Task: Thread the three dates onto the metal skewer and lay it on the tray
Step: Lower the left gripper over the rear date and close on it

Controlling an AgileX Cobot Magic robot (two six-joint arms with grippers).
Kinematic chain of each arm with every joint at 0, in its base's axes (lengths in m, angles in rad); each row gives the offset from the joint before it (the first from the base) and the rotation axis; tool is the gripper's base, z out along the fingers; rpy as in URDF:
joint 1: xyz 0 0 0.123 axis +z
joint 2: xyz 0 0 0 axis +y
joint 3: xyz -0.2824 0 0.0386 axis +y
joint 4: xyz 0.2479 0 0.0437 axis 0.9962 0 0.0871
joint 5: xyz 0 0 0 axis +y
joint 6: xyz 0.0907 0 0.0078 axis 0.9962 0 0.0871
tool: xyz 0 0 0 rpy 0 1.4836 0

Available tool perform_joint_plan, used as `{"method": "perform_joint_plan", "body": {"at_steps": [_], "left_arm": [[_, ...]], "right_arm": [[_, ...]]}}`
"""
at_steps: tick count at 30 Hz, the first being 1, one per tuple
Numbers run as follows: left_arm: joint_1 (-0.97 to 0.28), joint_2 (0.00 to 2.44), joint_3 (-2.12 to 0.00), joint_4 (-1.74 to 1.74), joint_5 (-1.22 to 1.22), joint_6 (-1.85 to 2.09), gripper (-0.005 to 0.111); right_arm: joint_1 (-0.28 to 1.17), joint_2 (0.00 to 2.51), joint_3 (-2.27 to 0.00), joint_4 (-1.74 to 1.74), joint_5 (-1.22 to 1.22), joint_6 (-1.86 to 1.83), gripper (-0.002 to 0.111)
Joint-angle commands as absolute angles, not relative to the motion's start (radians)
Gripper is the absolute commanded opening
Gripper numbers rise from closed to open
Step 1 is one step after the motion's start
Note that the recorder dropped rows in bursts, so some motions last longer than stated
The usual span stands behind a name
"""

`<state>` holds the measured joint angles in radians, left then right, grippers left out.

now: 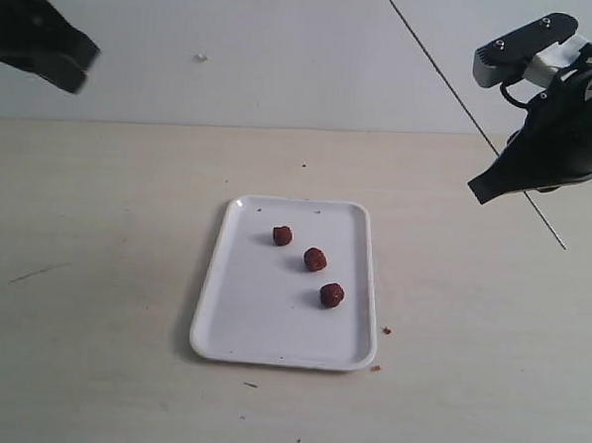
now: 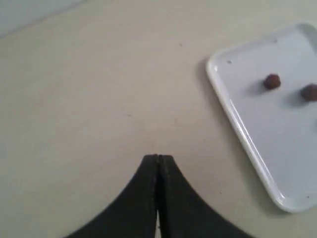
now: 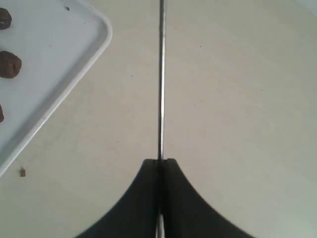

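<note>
Three dates (image 1: 315, 259) lie in a slanting row on the white tray (image 1: 241, 328) at the table's middle. Two of the dates (image 2: 271, 81) and the tray (image 2: 237, 124) show in the left wrist view. My right gripper (image 1: 479, 189) hangs above the table at the right, shut on the metal skewer (image 1: 438, 65), which runs up to the left and pokes out below the gripper. In the right wrist view the skewer (image 3: 161, 74) rises straight from the shut right gripper (image 3: 159, 160) beside the tray (image 3: 74, 84). My left gripper (image 2: 158, 156) is shut and empty, raised at the upper left.
Tiny brown crumbs (image 1: 387, 330) lie on the pale wooden table (image 1: 95, 271) just off the tray's near right corner. A grey wall (image 1: 265, 51) stands behind the table.
</note>
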<state>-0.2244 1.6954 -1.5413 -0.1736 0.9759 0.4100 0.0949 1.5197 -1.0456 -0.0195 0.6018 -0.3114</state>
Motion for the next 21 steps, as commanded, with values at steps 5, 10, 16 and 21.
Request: {"method": "perform_joint_plan", "body": {"at_steps": [5,10,16,21], "left_arm": [[-0.473,2.218,-1.981,-0.038,1.221,0.487,0.054],[-0.6,2.409,-2.205,0.111,1.221,0.487,0.054],[-0.642,2.504,-2.321,0.117,1.221,0.515,0.054],[-0.644,2.514,-2.329,0.078,1.221,0.52,0.054]], "right_arm": [[0.091,1.516,-1.043,-0.028,0.576,-0.312,0.0],[0.091,1.516,-1.043,-0.028,0.576,-0.312,0.0],[0.091,1.516,-1.043,-0.024,0.576,-0.312,0.0],[0.091,1.516,-1.043,-0.025,0.572,-0.312,0.0]]}}
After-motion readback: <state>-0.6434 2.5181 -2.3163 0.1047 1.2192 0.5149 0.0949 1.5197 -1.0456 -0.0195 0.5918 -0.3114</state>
